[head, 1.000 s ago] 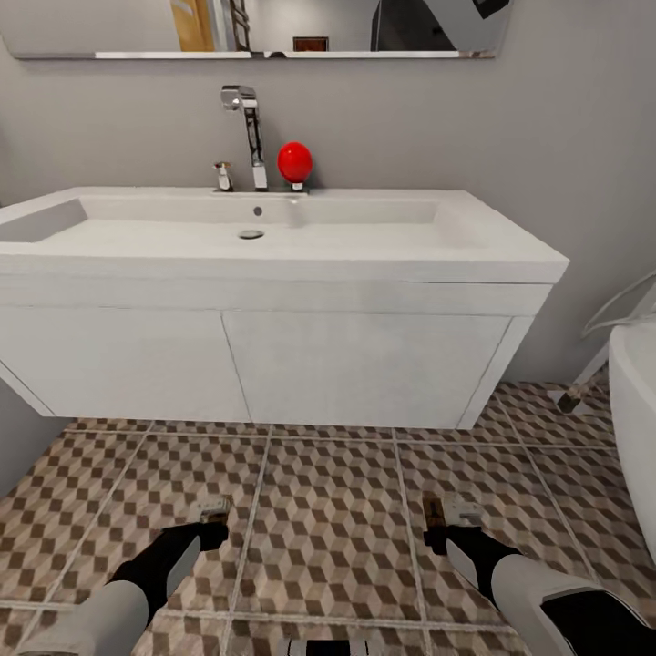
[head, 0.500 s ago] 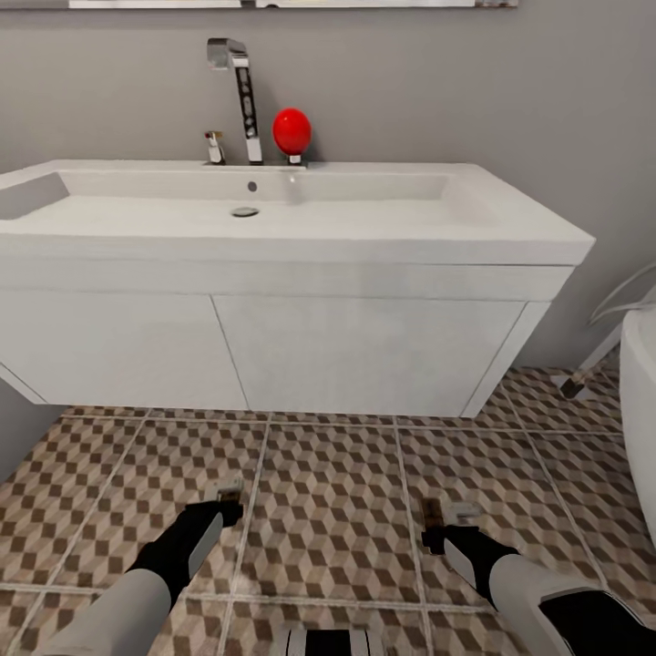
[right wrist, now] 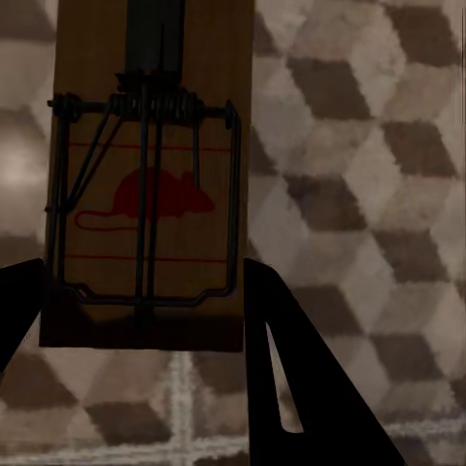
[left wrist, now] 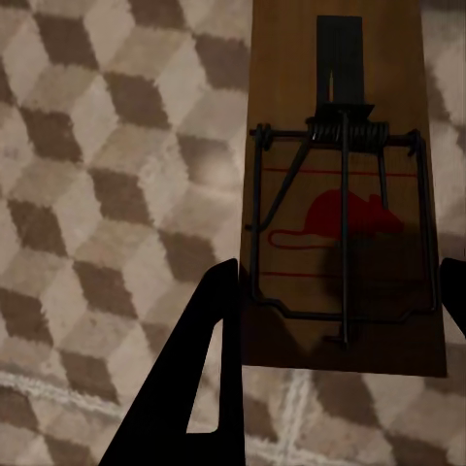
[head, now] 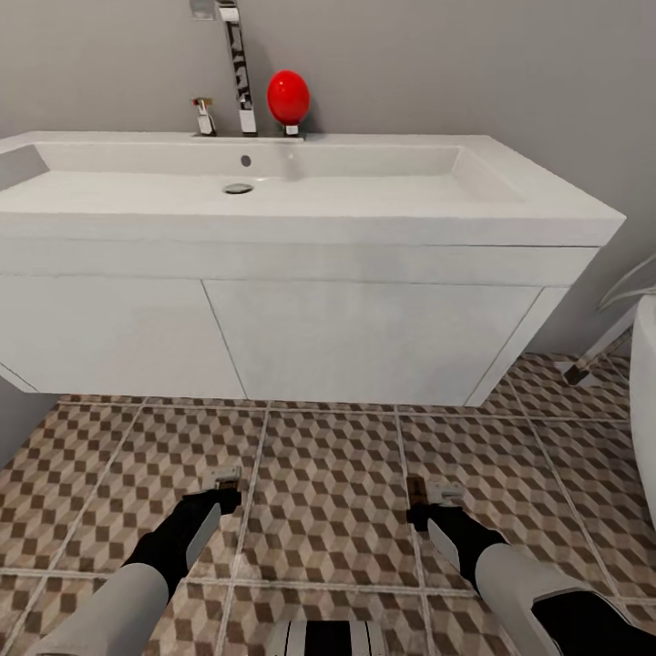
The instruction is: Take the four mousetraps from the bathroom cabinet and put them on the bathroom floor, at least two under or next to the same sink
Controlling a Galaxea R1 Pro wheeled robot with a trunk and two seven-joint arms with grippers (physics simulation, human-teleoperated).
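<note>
Bathroom floor (head: 328, 510) tiles sit right below the sink (head: 273, 196). My left gripper (head: 221, 481) pinches one mousetrap (left wrist: 340, 194) by its edges, my right gripper (head: 428, 497) another mousetrap (right wrist: 150, 184). They look light, stiff, with fiddly wire springs, so I keep hold of the wood.

The tap (head: 239, 64) and bathtub (head: 644, 392) are cut by the frame edges.

Two mousetraps: first mousetrap (left wrist: 342, 209) between left gripper (head: 221, 483) fingers, second mousetrap (right wrist: 146, 175) between right gripper (head: 428, 497) fingers. One bathroom sink (head: 301, 196), one chrome tap (head: 239, 68), one red ball (head: 288, 97).
</note>
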